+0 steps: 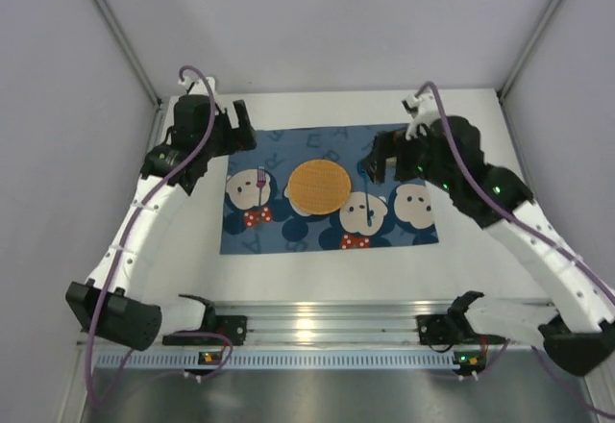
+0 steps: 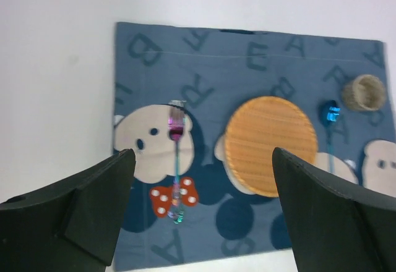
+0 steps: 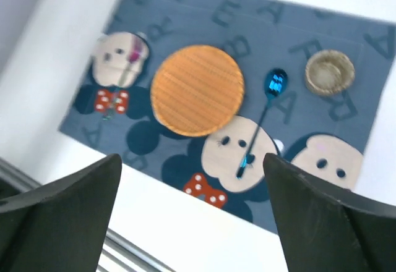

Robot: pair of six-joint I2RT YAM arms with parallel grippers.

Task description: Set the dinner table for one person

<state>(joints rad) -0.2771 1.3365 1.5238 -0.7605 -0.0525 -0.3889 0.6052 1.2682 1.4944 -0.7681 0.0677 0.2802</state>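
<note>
Both pairs of jaws stand wide apart and hold nothing: the left gripper [image 2: 203, 161] hangs over the fork [image 2: 176, 161], the right gripper [image 3: 192, 161] over the spoon. Everything lies on the bear-print mat [image 1: 288, 144], mid dinner table [image 1: 317, 274]. The danger, I'd say: a low sweep by the right arm could clip the small woven cup [image 3: 330, 72] towards the mat's far right corner, or knock the spoon [image 3: 260, 123] askew. Nothing else stands in the way.
</note>
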